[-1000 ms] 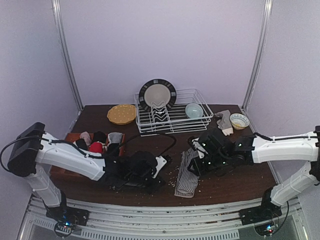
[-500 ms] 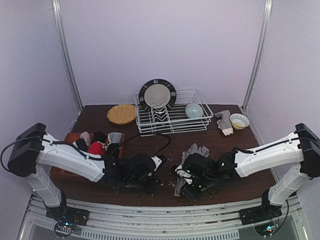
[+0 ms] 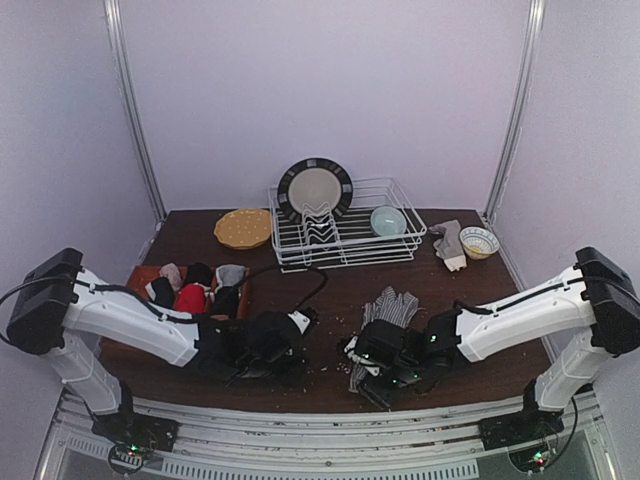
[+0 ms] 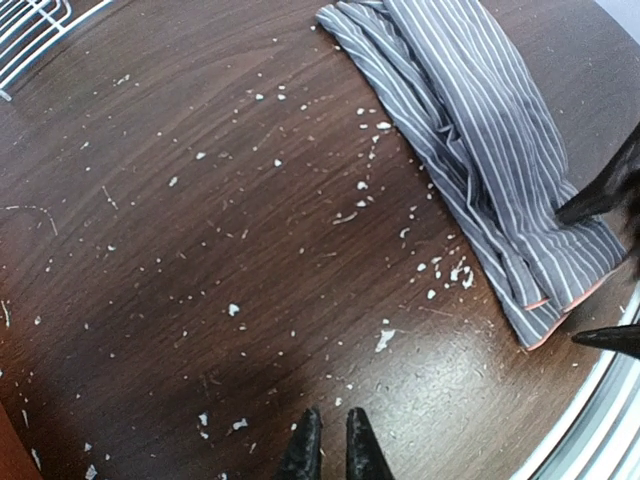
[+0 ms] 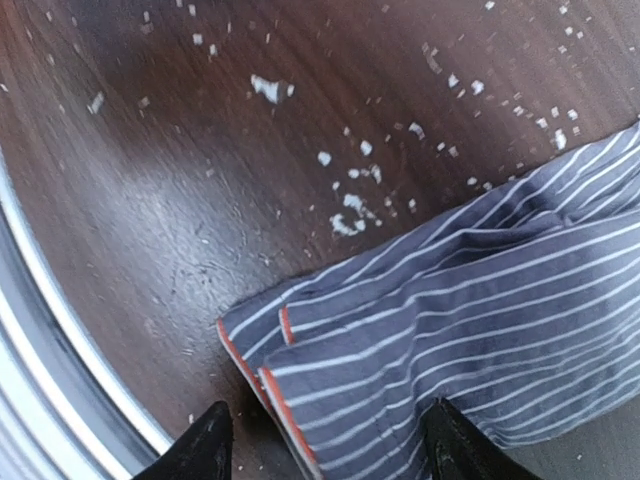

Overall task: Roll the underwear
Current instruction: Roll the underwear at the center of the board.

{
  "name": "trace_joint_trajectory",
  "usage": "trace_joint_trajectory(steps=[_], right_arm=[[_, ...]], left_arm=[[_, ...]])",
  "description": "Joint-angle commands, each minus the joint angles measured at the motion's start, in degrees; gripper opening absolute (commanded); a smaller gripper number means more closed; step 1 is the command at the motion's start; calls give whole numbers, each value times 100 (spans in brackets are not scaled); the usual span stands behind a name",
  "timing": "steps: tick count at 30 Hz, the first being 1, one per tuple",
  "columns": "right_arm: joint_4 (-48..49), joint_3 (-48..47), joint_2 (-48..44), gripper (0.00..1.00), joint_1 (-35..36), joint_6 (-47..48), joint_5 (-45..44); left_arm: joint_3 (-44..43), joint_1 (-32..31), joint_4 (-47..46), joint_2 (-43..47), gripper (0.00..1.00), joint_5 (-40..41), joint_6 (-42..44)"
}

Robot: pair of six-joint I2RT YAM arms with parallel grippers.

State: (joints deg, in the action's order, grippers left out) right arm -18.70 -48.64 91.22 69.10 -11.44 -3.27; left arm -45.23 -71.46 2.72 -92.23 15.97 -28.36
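The dark, white-striped underwear (image 3: pixel 392 306) lies on the brown table as a long folded strip; it also shows in the left wrist view (image 4: pixel 480 150). Its orange-hemmed near end (image 5: pixel 300 370) lies between the tips of my right gripper (image 5: pixel 330 440), which is open and straddles that end low over the table edge (image 3: pixel 385 368). My left gripper (image 4: pixel 330 425) is shut on nothing and hovers over bare wood to the left of the strip (image 3: pixel 285 352). More underwear, red (image 3: pixel 191 295) and grey-beige (image 3: pixel 229 275), sits in the wooden tray (image 3: pixel 140 275) at the left.
A white wire dish rack (image 3: pixel 345 245) at the back holds a dark-rimmed plate (image 3: pixel 314 190) and a pale bowl (image 3: pixel 388 220). A yellow plate (image 3: pixel 243 228) lies to its left, and a patterned bowl (image 3: pixel 478 241) and a cloth (image 3: pixel 448 243) to its right. White crumbs (image 4: pixel 385 340) dot the table. The metal front rail (image 5: pixel 40 330) is close.
My right gripper has come off the middle of the striped strip, moved to its near end and opened wider. The left gripper has shifted slightly left, still shut.
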Motion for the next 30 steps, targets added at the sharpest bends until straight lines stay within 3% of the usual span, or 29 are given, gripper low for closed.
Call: trace_joint_trajectory(steps=[1,7,17,18,20,22,30], right_arm=[[-118,-100,278,63,188,137,-293],[-343,-151,540,58,288,81,-477],[-608,-30,702,31,371,-183,-766],[-587,-5,678,33,380,-203,-737],[-532,49,577,48,419,-223,-717],[-340,159,300,55,564,-151,-690],[-339,21,229,59,791,98,-1184]], left_arm=[[118,27,-169,189,8,185,-134],[123,27,-192,167,8,177,-63],[159,27,-238,144,8,258,-71],[163,27,-234,139,8,266,-73],[154,28,-221,137,8,277,-61],[164,32,-224,135,8,281,-60],[147,34,-233,111,8,282,-73]])
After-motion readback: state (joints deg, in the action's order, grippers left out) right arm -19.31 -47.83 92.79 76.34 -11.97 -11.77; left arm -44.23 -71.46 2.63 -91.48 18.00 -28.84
